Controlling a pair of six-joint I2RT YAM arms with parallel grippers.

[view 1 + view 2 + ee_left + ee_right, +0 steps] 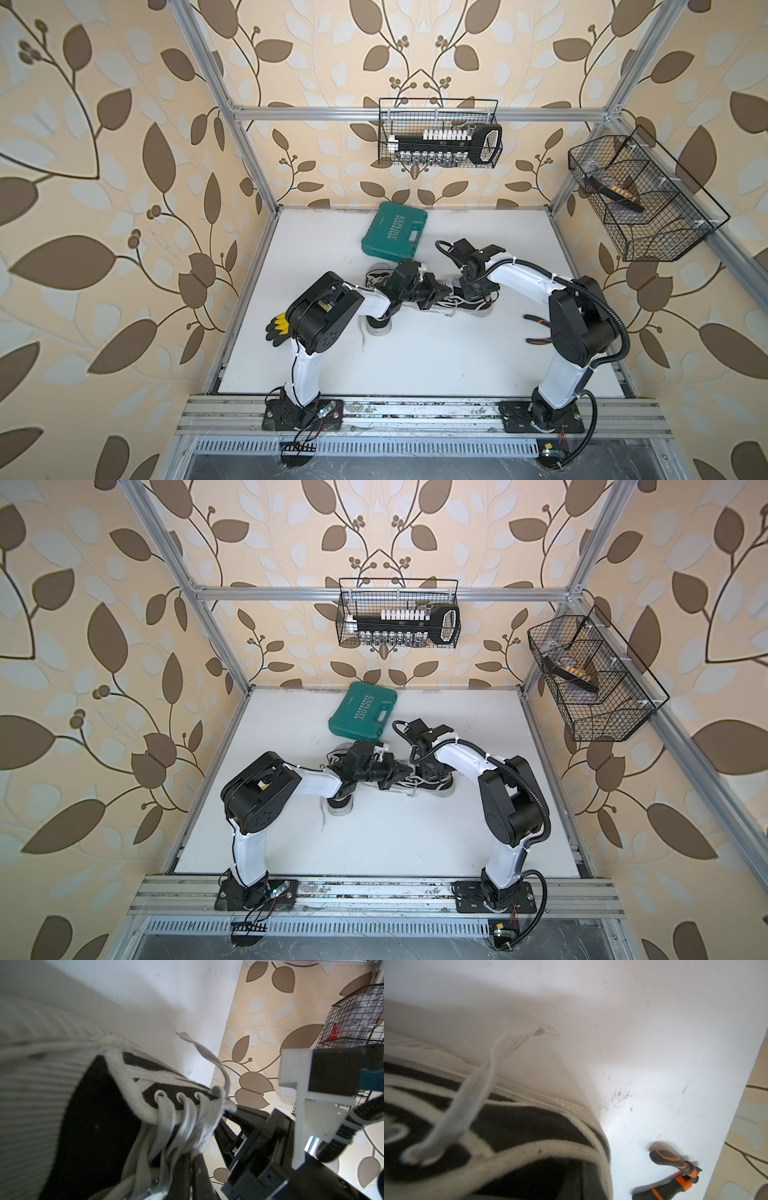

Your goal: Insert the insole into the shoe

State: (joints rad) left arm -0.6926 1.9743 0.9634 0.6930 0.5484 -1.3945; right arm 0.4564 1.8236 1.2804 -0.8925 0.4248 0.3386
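glove (276,328), black and yellow, at left edge of the bench (415,365); second shoe (378,326) under the left arm (324,316). left hand (440,291) closed narrow at the laces (182,1118) of the other shoe (482,308) — lying mid-bench, between both hands. right hand (469,293) closed tight by its collar — grip on anything impossible to tell. orange-handled pliers (538,330) well apart, right.

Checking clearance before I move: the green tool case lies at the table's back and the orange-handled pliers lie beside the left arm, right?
Not quite. The green tool case is at the back, but the orange-handled pliers lie beside the right arm, not the left, as a top view shows.
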